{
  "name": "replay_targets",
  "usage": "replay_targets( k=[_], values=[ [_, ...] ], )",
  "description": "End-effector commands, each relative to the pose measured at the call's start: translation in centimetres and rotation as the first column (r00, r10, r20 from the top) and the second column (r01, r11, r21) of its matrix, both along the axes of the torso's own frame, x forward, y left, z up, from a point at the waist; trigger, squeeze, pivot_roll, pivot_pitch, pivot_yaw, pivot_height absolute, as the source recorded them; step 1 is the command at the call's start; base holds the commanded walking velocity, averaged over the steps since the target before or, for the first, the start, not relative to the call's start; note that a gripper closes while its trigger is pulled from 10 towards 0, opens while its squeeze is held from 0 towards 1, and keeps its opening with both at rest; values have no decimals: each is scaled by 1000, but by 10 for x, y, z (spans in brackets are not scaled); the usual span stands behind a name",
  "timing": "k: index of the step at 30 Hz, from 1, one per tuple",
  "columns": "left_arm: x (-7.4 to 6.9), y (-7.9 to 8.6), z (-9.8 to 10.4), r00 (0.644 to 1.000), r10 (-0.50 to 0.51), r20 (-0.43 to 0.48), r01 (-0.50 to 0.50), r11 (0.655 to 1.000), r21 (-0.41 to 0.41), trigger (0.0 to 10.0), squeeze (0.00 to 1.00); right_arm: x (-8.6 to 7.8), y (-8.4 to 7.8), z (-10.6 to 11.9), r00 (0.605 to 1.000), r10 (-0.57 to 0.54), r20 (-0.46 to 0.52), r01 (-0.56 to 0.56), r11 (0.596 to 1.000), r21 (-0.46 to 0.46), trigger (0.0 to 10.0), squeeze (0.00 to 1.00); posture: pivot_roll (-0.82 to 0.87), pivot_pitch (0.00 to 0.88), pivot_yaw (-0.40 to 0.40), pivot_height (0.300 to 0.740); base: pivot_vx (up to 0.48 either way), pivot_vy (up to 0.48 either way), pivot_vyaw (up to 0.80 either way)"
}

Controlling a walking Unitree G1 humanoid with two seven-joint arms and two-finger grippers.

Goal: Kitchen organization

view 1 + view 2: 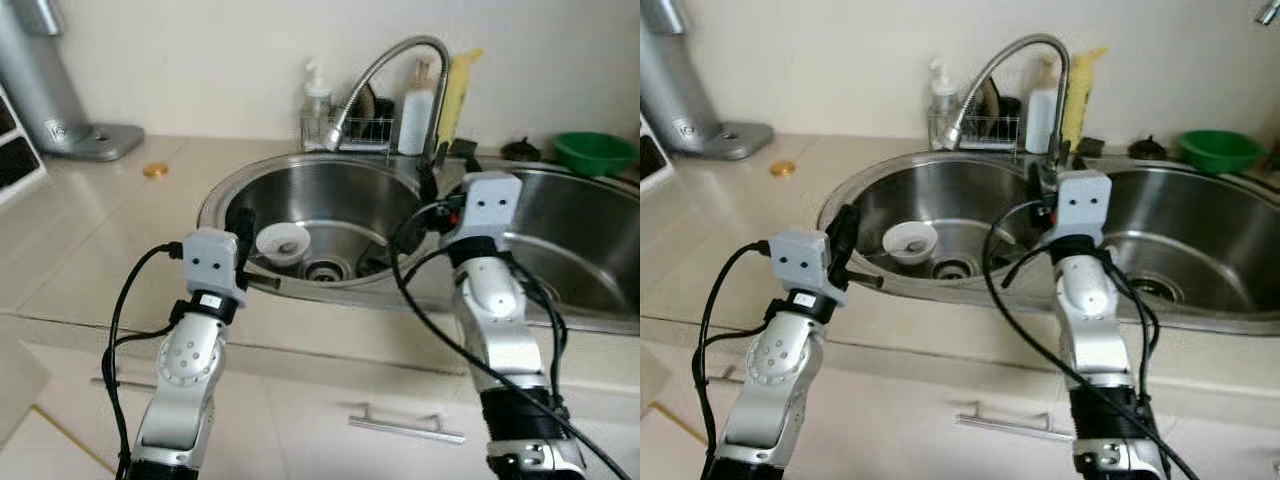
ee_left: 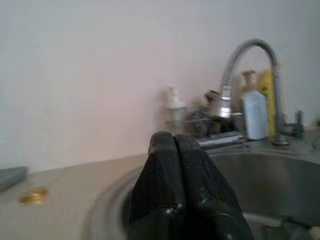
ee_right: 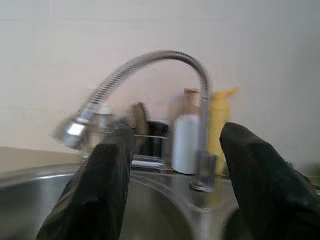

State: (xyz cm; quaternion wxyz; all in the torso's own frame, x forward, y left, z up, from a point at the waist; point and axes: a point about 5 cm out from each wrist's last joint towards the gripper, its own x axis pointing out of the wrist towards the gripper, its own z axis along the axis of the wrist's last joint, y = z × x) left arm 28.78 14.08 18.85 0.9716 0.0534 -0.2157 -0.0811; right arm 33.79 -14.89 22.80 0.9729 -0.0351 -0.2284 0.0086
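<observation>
A small white bowl sits in the left basin of a steel double sink, near the drain. My left gripper hovers over that basin's front left rim; in the left wrist view its fingers are pressed together with nothing between them. My right gripper is raised over the divider between the basins and points at the base of the curved faucet. The right wrist view shows this gripper open and empty, with the faucet straight ahead.
Behind the sink stand a soap dispenser, a wire rack, a white bottle and a yellow item. A green bowl is at the back right. A gold disc and a silver appliance are on the left counter.
</observation>
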Motion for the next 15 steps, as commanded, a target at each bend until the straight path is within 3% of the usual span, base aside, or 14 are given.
replay_targets(
  k=[1,3,15],
  values=[
    [-2,7,2,1000,21,11,-21,1000,9,10000,0,-2,12,6,999,35,19,-35,999,-4,10000,0,-67,0,23,740,0,476,0],
    [-2,7,2,1000,23,10,-23,1000,7,10000,0,-2,12,5,999,34,14,-34,999,-8,10000,0,-67,0,23,740,0,392,0],
    [-4,7,0,1000,20,16,-21,1000,12,10000,0,-8,18,-4,999,47,-18,-47,999,0,10000,0,-72,0,23,740,0,0,0]
  ],
)
